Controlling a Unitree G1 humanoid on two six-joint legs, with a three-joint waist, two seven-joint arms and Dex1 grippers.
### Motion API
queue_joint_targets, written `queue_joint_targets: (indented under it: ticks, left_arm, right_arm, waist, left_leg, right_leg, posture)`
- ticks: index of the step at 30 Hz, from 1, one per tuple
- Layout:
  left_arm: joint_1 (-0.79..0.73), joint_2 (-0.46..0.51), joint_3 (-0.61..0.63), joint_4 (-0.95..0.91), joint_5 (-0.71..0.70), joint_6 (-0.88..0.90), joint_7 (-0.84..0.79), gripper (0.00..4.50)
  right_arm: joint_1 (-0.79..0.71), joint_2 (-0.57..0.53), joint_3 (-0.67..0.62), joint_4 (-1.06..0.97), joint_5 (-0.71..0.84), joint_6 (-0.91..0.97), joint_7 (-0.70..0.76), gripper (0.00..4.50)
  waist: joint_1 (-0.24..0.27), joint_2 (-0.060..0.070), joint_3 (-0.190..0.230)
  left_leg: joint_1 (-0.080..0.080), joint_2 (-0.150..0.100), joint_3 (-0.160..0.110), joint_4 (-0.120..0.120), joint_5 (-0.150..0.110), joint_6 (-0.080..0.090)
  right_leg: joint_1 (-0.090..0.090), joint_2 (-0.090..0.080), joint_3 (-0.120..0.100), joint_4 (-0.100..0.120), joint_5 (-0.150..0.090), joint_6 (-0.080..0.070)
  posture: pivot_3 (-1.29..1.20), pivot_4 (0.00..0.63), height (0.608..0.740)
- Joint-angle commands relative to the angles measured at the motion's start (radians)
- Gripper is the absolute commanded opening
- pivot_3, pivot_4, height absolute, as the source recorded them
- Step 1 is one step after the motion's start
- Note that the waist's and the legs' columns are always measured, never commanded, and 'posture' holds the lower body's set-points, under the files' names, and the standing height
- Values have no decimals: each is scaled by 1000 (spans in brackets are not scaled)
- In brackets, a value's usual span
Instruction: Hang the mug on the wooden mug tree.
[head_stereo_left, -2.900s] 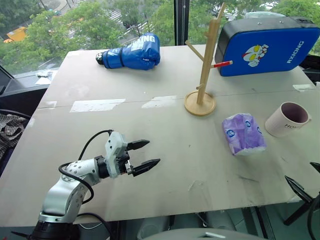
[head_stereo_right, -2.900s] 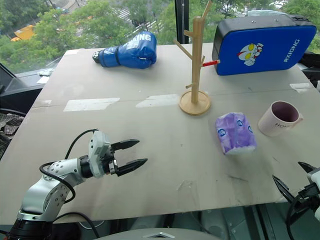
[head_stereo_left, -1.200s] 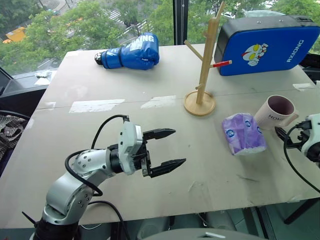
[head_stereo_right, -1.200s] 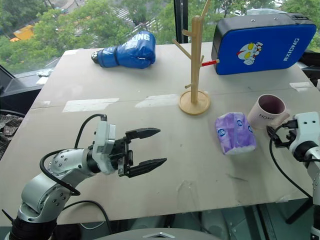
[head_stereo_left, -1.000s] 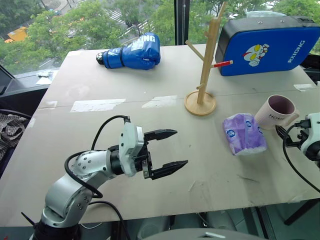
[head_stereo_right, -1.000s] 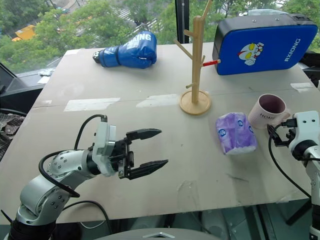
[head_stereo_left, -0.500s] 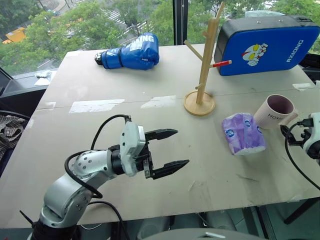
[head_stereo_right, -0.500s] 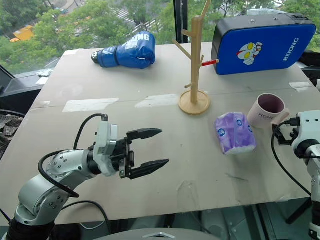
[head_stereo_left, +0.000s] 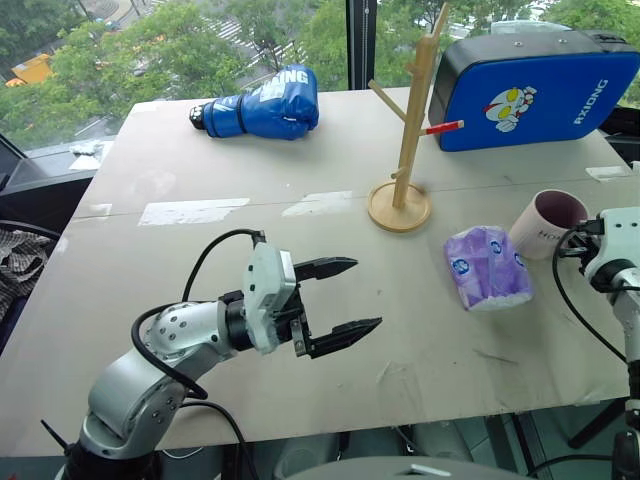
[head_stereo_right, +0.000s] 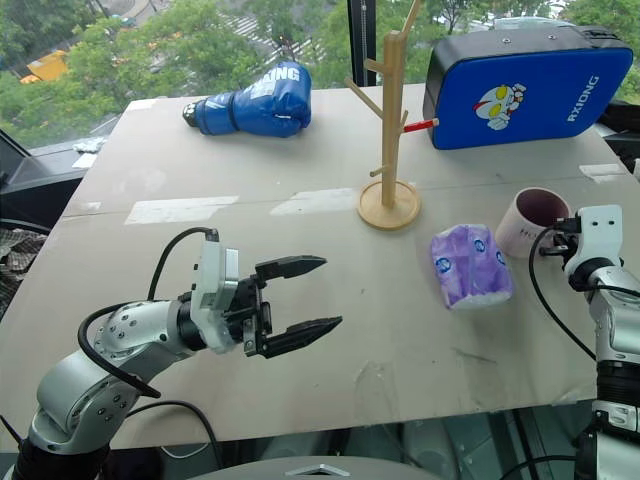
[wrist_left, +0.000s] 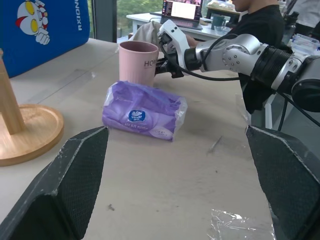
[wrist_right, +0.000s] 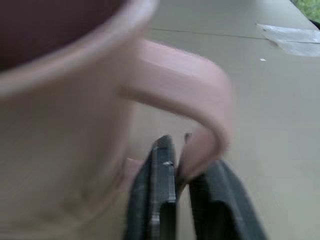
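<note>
The pale pink mug (head_stereo_left: 543, 214) with a dark purple inside stands upright on the table at the right, beyond the tissue pack. My right gripper (wrist_right: 182, 160) is shut on the mug, its fingers pinching the lower part of the handle (wrist_right: 186, 75); from the head it sits just right of the cup (head_stereo_right: 553, 238). The wooden mug tree (head_stereo_left: 411, 120) stands mid-table on its round base (head_stereo_left: 399, 209), one peg red-tipped. My left gripper (head_stereo_left: 366, 293) hovers open over the near-left table, pointing right, with nothing between its fingers.
A purple tissue pack (head_stereo_left: 487, 267) lies between the mug and my left gripper. A blue boxing glove (head_stereo_left: 265, 103) and a blue strike pad (head_stereo_left: 530, 85) lie at the far edge. A person (wrist_left: 260, 25) sits behind the table's right side.
My right gripper has moved forward up to the mug and shut its fingers on the handle. The left arm has moved up and to the right.
</note>
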Motion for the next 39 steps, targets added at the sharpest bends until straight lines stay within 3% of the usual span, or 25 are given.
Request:
queue_joint_targets:
  ticks: [1,12,14,19,25,28,33,39]
  left_arm:
    - [-5,-4,18,-36,-7,-14,16,4500]
    - [1,-74,-7,-5,104,-93,80,4500]
    - [12,-116,17,26,94,-114,101,4500]
    - [25,-116,70,57,56,-102,93,4500]
    - [8,-123,91,-19,-13,-37,180,4500]
    - [-27,-139,51,-83,-30,19,270,4500]
    - [-109,-138,64,35,-27,30,253,4500]
    - [-21,-146,129,70,-9,-64,186,4500]
  right_arm:
    - [-6,-8,1,-8,-1,-44,18,64]
    - [-43,-68,23,-148,57,-113,207,64]
    - [-102,-87,43,-165,79,-76,239,64]
    - [-278,-142,149,-155,66,-15,325,64]
    - [-474,-181,274,-133,69,48,459,64]
    - [-536,-187,318,-105,64,48,528,64]
    - [-683,-153,409,49,24,-13,638,64]
    - [-805,-86,483,214,-47,-86,690,64]
  waist:
    - [2,0,0]
    - [-3,0,0]
    - [-6,1,0]
    - [-14,0,1]
    - [-17,0,1]
    - [-14,-1,2]
    - [-16,-1,2]
    - [-26,-1,2]
  left_leg:
    - [0,0,0,0,0,0]
    - [0,0,0,0,0,0]
    - [0,0,1,0,0,0]
    - [0,0,0,0,0,0]
    - [-3,0,-1,0,0,0]
    - [-4,0,-1,0,0,0]
    - [-3,0,-1,0,0,0]
    - [-5,0,1,-1,0,0]
  right_leg:
    - [0,0,0,0,0,0]
    - [0,0,0,0,0,0]
    - [0,0,0,0,0,0]
    - [-1,0,0,0,0,0]
    - [-2,0,-1,-1,0,0]
    - [-3,-1,-1,-2,0,0]
    - [-3,0,-1,-1,0,0]
    - [-6,0,-1,-1,0,0]
  posture:
    - [0,150,740]
    - [0,150,740]
    - [0,150,740]
    - [0,150,740]
    - [0,150,740]
    - [0,150,740]
    - [0,150,740]
    - [0,150,740]
